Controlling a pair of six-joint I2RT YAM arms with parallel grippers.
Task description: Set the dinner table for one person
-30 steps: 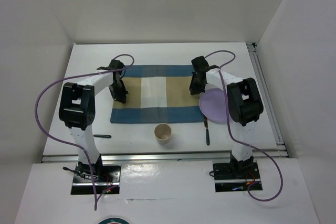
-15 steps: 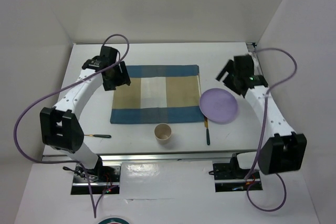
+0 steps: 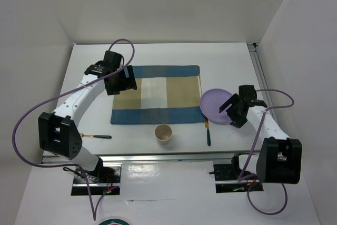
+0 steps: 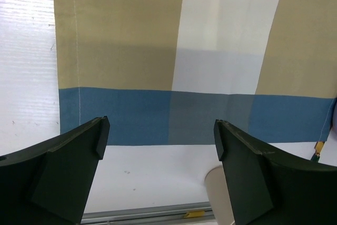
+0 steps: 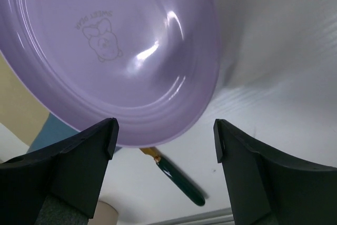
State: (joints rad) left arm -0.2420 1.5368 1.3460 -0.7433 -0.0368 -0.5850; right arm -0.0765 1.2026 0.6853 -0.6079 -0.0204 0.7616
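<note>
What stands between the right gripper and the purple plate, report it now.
Nothing visible does. The right gripper is open, with the purple plate directly ahead of its fingers at the rim. The only thing nearby, a dark-handled utensil, lies flat by the plate's edge.

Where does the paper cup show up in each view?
Top external: paper cup near the front, just below the placemat.
Left wrist: paper cup at the bottom edge, right of centre, partly hidden.
Right wrist: paper cup in the bottom-left corner, cut off.
Shared landmark: the placemat.
</note>
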